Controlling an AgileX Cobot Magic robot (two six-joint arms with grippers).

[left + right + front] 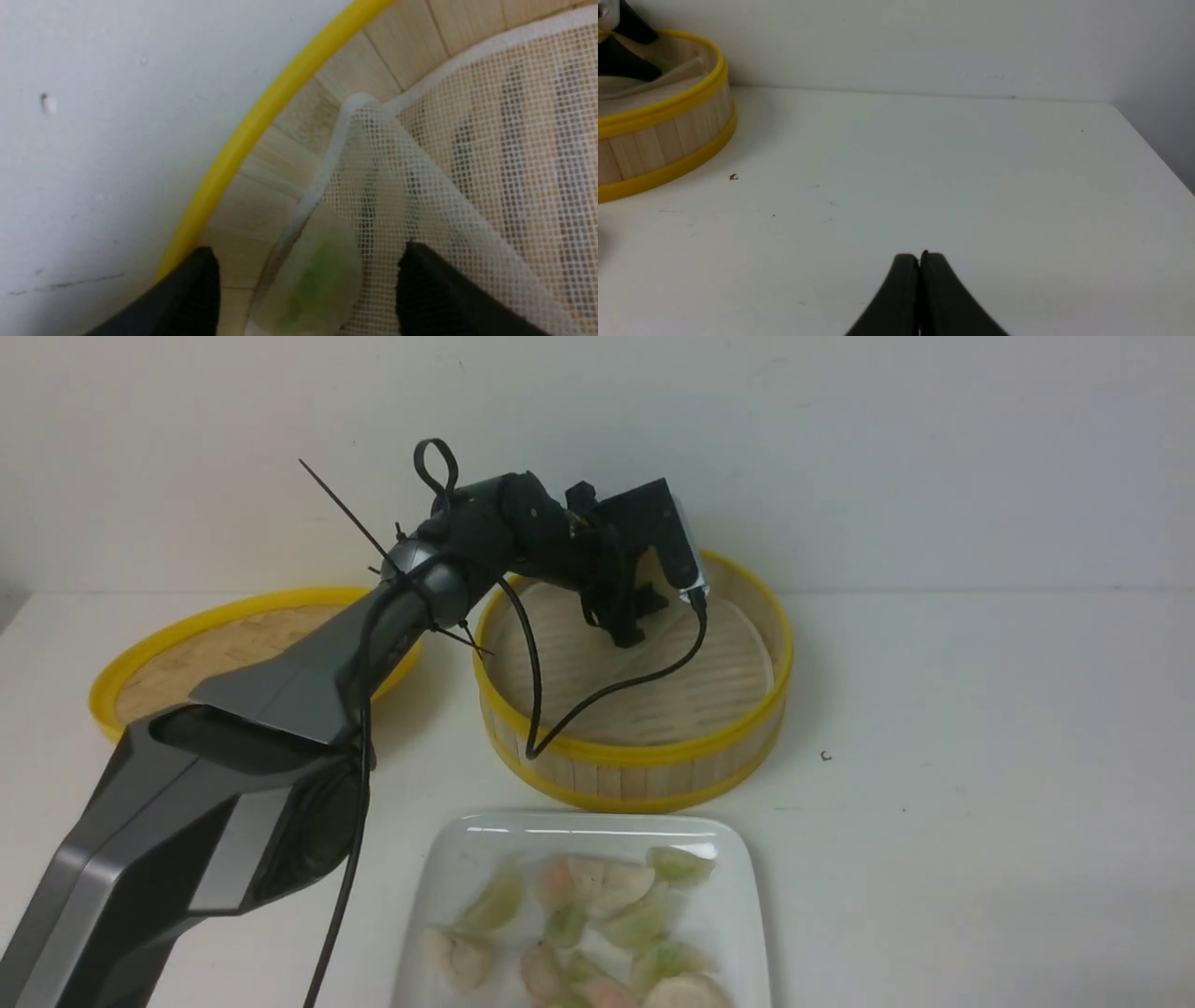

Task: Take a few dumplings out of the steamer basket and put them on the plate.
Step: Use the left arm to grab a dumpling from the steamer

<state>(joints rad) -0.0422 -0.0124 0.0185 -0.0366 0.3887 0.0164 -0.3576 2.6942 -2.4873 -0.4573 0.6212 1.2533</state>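
Black left gripper (308, 254), released, jaws spread wide with nothing held between the pads yet. Directly between the two fingers (191, 298) lies one green dumpling (310, 280), translucent and soft-looking. It sits at the foot of the slatted inner wall of the steamer basket (275, 154), just inside the yellow rim.

Beside the far finger the white mesh liner (397, 177) is rucked up into a fold, and its hem runs along the dumpling's edge. I cannot tell whether the mesh overlaps the dumpling or merely touches it.

I judge the step in hand to be the grasp. To do it well, I would lower until the pads bracket the dumpling's thickest part, keeping the near finger clear of the wall. I would close gently, since the skin looks easy to crush, and lift slowly, watching that the liner does not rise with it.

Farther out, on my side of the gripper, the plate (738, 905) already carries several dumplings (597, 887). The flat bamboo lid (168, 658) lies beyond the arm's elbow.

The right gripper (920, 261) is clenched on nothing, resting over bare table (971, 177), well apart from the basket.
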